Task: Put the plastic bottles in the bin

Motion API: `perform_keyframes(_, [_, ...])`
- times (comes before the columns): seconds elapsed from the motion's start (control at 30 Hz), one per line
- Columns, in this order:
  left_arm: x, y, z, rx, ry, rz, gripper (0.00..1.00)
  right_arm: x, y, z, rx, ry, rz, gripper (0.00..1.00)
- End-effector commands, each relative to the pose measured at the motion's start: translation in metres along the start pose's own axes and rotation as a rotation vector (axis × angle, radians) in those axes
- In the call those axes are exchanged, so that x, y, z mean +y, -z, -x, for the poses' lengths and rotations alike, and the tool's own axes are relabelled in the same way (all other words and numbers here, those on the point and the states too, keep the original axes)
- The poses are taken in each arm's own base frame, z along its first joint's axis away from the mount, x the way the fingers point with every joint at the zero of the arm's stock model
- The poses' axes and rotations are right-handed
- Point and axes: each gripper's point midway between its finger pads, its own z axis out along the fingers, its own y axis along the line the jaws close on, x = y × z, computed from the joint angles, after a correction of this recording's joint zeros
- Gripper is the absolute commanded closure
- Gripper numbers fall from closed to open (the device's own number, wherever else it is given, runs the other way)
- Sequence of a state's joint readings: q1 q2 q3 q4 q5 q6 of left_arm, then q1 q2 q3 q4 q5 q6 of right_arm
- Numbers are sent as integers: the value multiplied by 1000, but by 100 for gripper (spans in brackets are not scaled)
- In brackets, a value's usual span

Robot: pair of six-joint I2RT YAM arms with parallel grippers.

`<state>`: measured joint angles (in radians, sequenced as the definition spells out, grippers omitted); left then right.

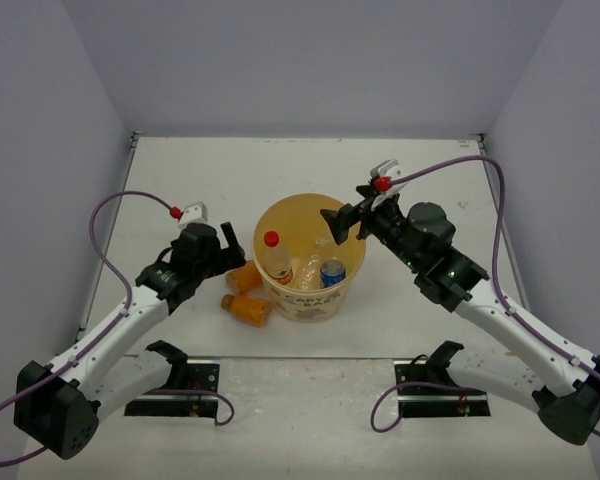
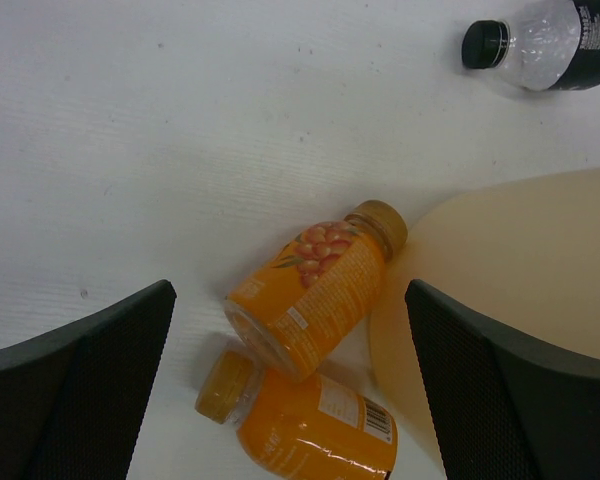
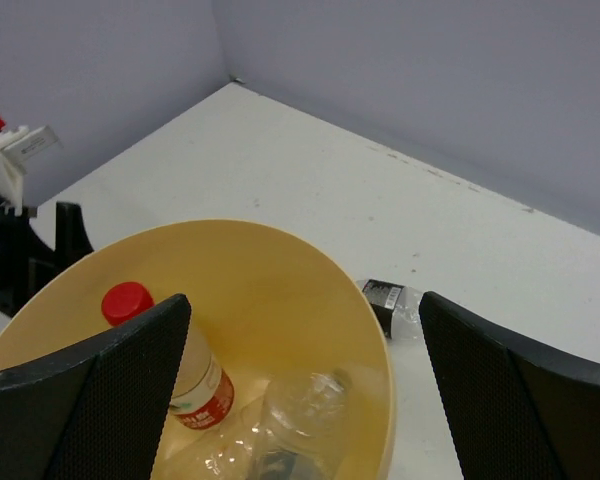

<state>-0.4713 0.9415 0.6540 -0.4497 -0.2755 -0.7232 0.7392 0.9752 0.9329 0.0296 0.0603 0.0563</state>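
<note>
The task looks a little more than half done; three bottles are already inside the bin [image 1: 306, 302]: the red-capped bottle [image 1: 276, 256] stands against the near-left wall, the unlabelled clear bottle [image 1: 313, 262] lies in the middle, and the blue-labelled bottle [image 1: 332, 272] is at its right. The two orange bottles wait outside, on the table [image 1: 180, 180] at the left side of the bin. The upper orange bottle [image 2: 315, 290] lies tilted with its cap against the bin wall; the lower orange bottle [image 2: 315, 430] lies just beside it, its cap close to the base of the first one. One more bottle with a black cap and a dark label [image 2: 545, 40] lies on the table behind the bin.

The step in hand, as I judge it, is the pick of an orange bottle by the left arm. The left gripper [image 1: 230, 243] hangs above this pair, the jaws spread wide and empty, one finger on each side of the bottles in the wrist view. The next move calls for a descent over the body of the upper bottle and a closing across its width; the fingers need care, because the second bottle and the bin wall are both very near, and a round bottle lying on its side may roll away.

The right arm reaches forward and to the left; the right gripper [image 1: 338, 225] is over the far rim of the bin, the jaws wide apart and nothing between them, only the inside of the bin below.
</note>
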Motion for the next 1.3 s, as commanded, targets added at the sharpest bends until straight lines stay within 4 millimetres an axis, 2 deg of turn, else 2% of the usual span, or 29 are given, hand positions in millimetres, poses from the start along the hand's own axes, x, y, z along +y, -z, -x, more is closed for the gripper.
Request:
perform_keyframes(0.0, [-10,-4,4,-7,16,-39,0,-56,13,46,-128,-133,-321,1])
perform_keyframes(0.1, [-8,-7,-2,10,8,-38,0,-91,24,48,-126,-246,-463,1])
perform_keyframes(0.23, [-7,-9,-13,56,7,-34,0,-155,46,20,-82,-461,-710,1])
perform_keyframes(0.3, [-3,-10,-19,80,6,-20,0,-170,56,5,-64,-436,-805,1])
perform_keyframes(0.4, [4,-12,-25,81,-9,-4,0,-175,60,-11,-29,-414,-830,1])
perform_keyframes(0.47, [-3,-15,-26,73,-46,-59,0,-173,61,-21,-7,-431,-801,1])
perform_keyframes(0.57, [-9,-21,-34,115,-81,-86,0,-174,64,-24,-10,-455,-787,1])
perform_keyframes(0.7, [-6,-34,-59,215,-128,-88,0,-179,69,-32,4,-447,-804,1])
perform_keyframes(0.8, [-11,-40,-66,234,-134,-121,0,-181,69,-38,14,-456,-812,1])
perform_keyframes(0.9, [-16,-44,-68,233,-135,-150,0,-183,69,-42,23,-464,-813,1])
perform_keyframes(1.07, [-12,-49,-69,229,-139,-129,0,-183,68,-46,31,-476,-807,1])
perform_keyframes(1.27, [-12,-53,-77,252,-158,-141,28,-186,71,-54,39,-499,-827,1])
